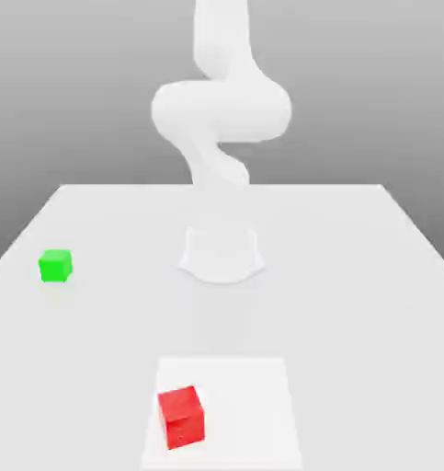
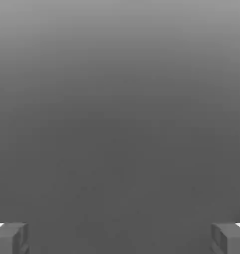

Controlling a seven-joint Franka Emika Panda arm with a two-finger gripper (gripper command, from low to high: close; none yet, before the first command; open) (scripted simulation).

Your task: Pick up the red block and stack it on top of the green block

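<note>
White tabletop [image 1: 372, 276] carries all. White arm [image 1: 221, 106] rises from its round base [image 1: 222, 256] at centre rear. A paler square patch [image 1: 253, 405] lies at front centre; red block [image 1: 181, 417] sits on it, toward the exterior view's left. Green block [image 1: 55, 265] rests well apart, at the exterior view's left. Pincer [image 2: 120, 237], hand view: fingers [image 2: 10, 238] spread wide, nothing between, facing plain grey.

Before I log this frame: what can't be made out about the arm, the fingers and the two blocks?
- Arm, exterior view: its upper part is cut off by the top edge, so where the hand hangs cannot be told.
- Fingers, hand view: cut by the bottom edge at both corners, wide apart, nothing between.
- Red block and green block: only the camera-facing sides show; they sit apart.
</note>
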